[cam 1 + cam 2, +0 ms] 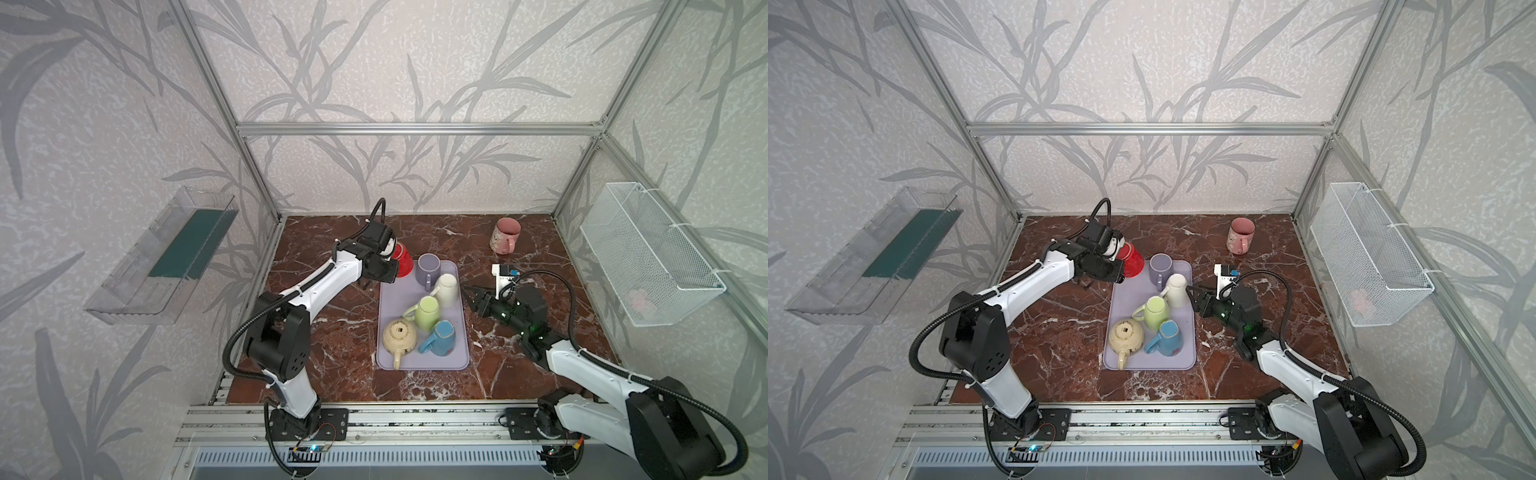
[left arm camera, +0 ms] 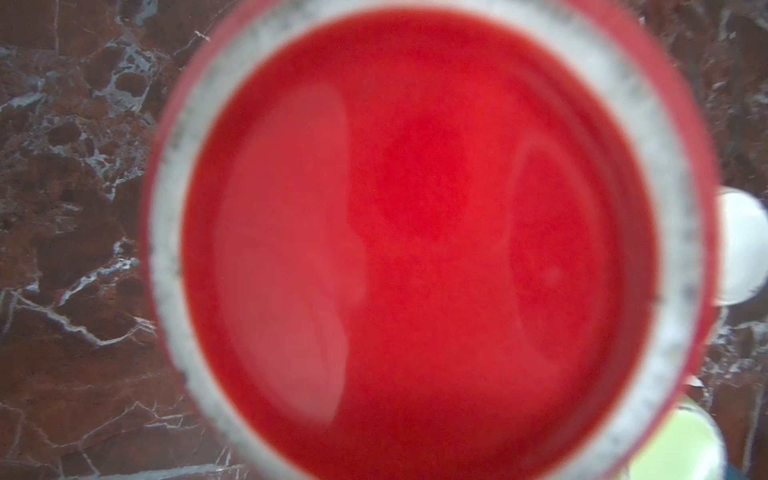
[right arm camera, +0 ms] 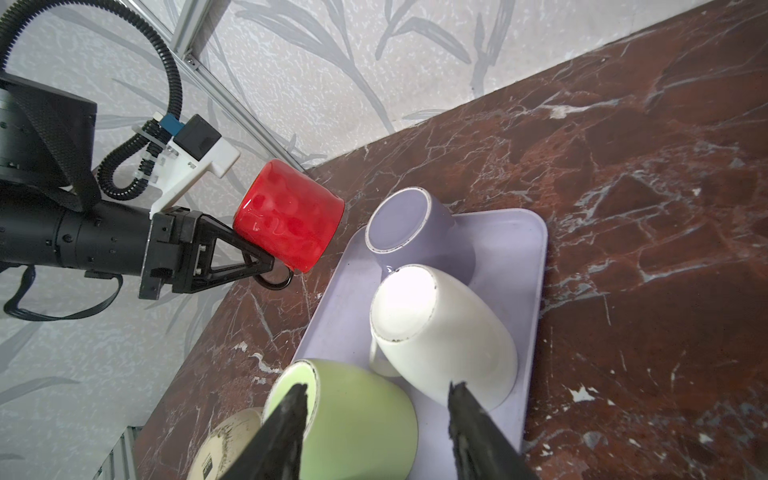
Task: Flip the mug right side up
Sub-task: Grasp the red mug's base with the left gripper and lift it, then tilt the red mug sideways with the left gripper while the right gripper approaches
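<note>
**Red mug held aloft by its handle, tipped on its side**

The left gripper [image 3: 266, 262] is pressed together on the handle of the red mug [image 3: 289, 216], pinching it from below the body. The mug hangs clear of the tabletop [image 1: 540, 257], tilted roughly on its side. Its base is turned back toward the arm and its mouth faces away toward the tray [image 1: 461, 353]. In both top views it sits just beside the tray's far left corner, next to the purple mug [image 1: 429, 268]. In the left wrist view the red base and its pale unglazed ring fill most of the picture, out of focus.

The right gripper [image 3: 378, 395] stands spread and holds nothing. In a top view [image 1: 1192, 291] its tips lie at the tray's right edge, just beside the white mug [image 1: 1176, 290]. Whether they touch it cannot be told.

On the lavender tray the purple and white mugs rest base up. The green mug [image 1: 428, 311] stands base up beside them, the blue mug [image 1: 440, 337] stands base up near the front, and a cream teapot [image 1: 399, 336] stands at the front left.

A pink mug [image 1: 506, 236] stands upright, well apart at the back right of the tabletop.
</note>
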### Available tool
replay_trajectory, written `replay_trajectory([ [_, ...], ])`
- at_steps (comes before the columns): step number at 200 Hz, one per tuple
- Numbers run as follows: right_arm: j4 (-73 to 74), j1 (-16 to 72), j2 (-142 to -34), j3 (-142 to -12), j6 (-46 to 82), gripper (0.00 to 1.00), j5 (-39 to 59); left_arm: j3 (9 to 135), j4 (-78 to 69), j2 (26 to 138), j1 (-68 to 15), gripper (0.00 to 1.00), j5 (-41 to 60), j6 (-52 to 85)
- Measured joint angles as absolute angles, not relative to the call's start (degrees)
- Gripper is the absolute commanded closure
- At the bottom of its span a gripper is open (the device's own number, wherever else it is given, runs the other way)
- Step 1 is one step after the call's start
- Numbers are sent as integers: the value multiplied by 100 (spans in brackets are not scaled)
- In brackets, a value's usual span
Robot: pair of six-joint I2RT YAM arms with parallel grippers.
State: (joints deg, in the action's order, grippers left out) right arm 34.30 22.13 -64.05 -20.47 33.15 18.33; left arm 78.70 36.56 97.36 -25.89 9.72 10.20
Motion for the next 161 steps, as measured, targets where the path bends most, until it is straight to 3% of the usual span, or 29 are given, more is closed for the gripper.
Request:
replay_trajectory([
  [161,5172,2290,-6847,-2043,3922,46,3199,5756,1007,7708,-2615,100,3197,3035],
])
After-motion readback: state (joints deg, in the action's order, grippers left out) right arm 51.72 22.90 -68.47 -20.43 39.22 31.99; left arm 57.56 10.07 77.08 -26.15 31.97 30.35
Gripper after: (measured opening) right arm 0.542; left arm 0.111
